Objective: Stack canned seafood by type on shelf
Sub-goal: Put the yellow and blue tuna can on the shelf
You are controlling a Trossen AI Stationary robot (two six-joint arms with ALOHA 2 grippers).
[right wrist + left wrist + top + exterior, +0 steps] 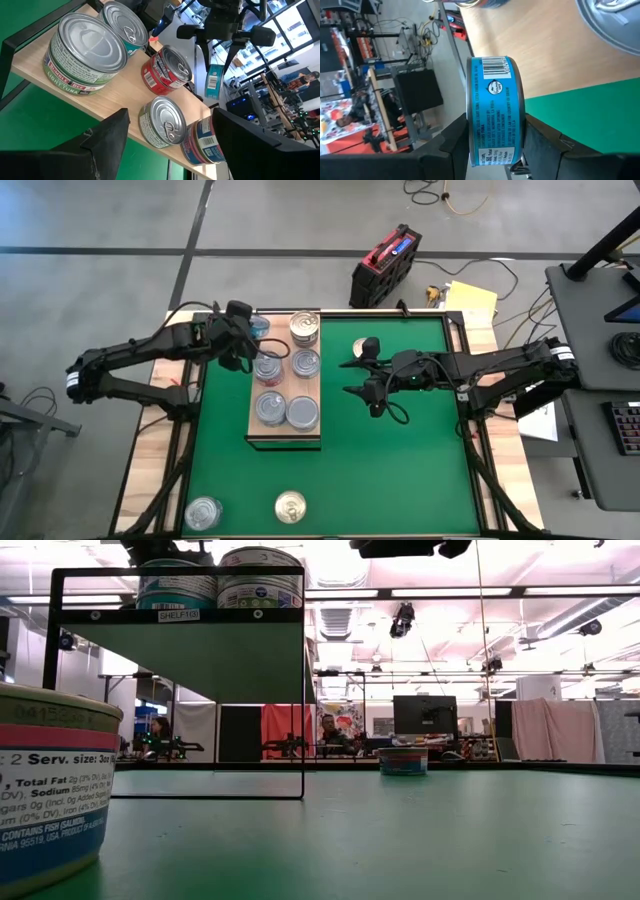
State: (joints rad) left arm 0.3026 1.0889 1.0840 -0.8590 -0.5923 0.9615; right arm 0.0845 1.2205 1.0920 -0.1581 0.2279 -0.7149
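I am carrying one tin in to add to its kind, so the placing step is in hand. My left pincer (495, 150) is clamped on a small round tin with a bright blue paper label and barcode (495, 110), gripped across its flat faces so it hangs on edge, tilted rather than lid-up. In the high view that pincer (243, 332) hovers over the far left corner of the light wooden shelf board with visible grain (283, 388), the landmark here. On the shelf stand silver-lidded tins: a tall green-labelled stack (86, 55), a red-labelled tin (167, 70), a blue-labelled tin (202, 142) and others. My judgement is that the next move calls for turning the held tin flat, lining it over a blue-labelled one, lowering and letting go. My right pincer (367, 370) waits with its fingers wide and nothing between them, just beyond the shelf's right side. Two more tins, one silver-lidded (203, 513) and one gold-lidded (290, 506), lie on the green table mat (400, 470) well short of the shelf's near end.
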